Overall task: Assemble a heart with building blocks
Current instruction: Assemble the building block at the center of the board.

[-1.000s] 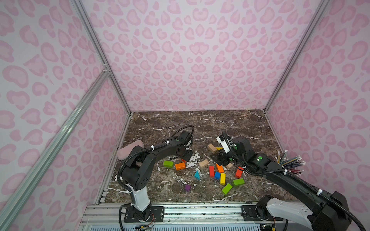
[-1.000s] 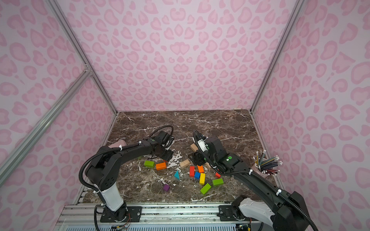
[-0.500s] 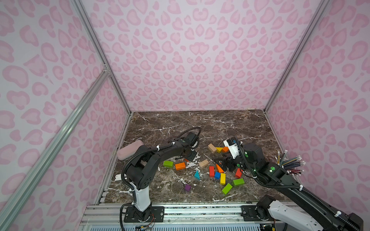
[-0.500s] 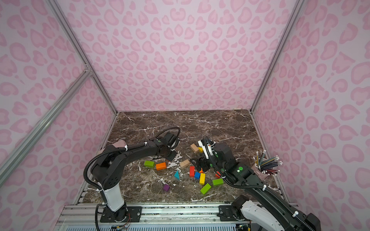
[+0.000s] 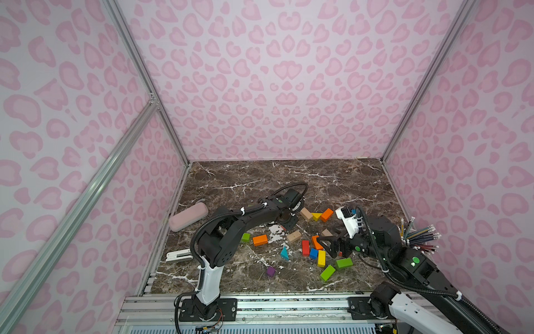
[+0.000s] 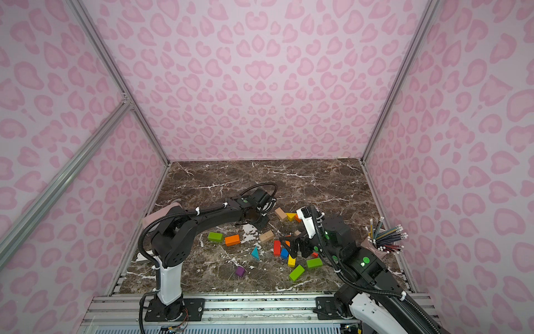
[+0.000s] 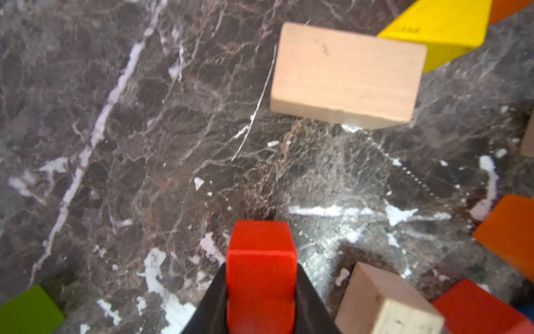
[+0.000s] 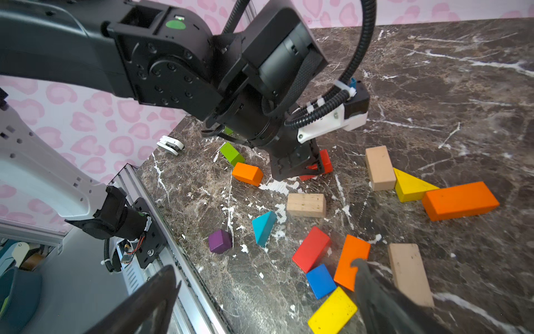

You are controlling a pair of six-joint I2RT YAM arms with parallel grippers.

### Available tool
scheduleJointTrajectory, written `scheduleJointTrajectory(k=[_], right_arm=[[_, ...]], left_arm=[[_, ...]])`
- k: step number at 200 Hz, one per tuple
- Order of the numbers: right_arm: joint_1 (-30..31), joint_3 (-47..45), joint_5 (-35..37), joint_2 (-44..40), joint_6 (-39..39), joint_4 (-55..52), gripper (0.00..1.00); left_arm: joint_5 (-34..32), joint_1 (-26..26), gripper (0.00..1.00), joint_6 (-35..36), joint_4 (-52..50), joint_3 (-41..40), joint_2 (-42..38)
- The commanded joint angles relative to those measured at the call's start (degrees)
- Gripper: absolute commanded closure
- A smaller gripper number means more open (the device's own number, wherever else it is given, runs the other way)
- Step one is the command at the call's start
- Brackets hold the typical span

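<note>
Blocks (image 5: 321, 258) lie scattered on the near middle and right of the counter (image 5: 260, 179). Most are flat and apart; a red, a blue, an orange and a yellow one crowd together.

The left gripper (image 7: 261, 289) has its fingers (image 7: 213, 300) clamped on a red block (image 7: 261, 248), low over the marble. Whether that block touches the counter cannot be told. In both top views the wrist covers this grip, and only a sliver of red shows.

In the left wrist view a green block (image 7: 26, 312), a yellow wedge (image 7: 439, 31) and two orange pieces are cut off by the frame. The nearest pieces there are blurred.

The right gripper (image 8: 264, 266) hovers over the crowded group with its fingers (image 8: 375, 292) wide apart and nothing between them. In the right wrist view one fingertip overlaps an orange block (image 8: 351, 257), but does not touch it. In a top view the same gripper (image 5: 329, 247) hides part of that orange block.

The left arm (image 6: 208, 219) hides about half of the pouch (image 6: 166, 211) in a top view.
</note>
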Motion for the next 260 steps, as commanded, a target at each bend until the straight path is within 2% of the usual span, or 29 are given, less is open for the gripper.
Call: scheduleJointTrajectory(k=[1, 78, 168, 260], right_arm=[[0.04, -0.25, 0.93, -0.94, 0.53, -0.24, 0.01], [0.06, -1.05, 0.62, -0.35, 0.23, 0.52, 0.01], [0.02, -1.33, 0.55, -0.11, 0.19, 0.54, 0.01], [0.04, -1.34, 0.38, 0.18, 0.06, 0.48, 0.01]], left_arm=[[1.07, -0.23, 0.75, 2.38, -0.18, 2.55, 1.66], [1.53, -1.03, 0.75, 6.41, -2.91, 8.73, 6.77], [2.70, -1.11, 0.75, 6.25, -2.91, 12.85, 10.37], [2.21, -1.00, 0.73, 5.07, -3.20, 13.62, 12.07]])
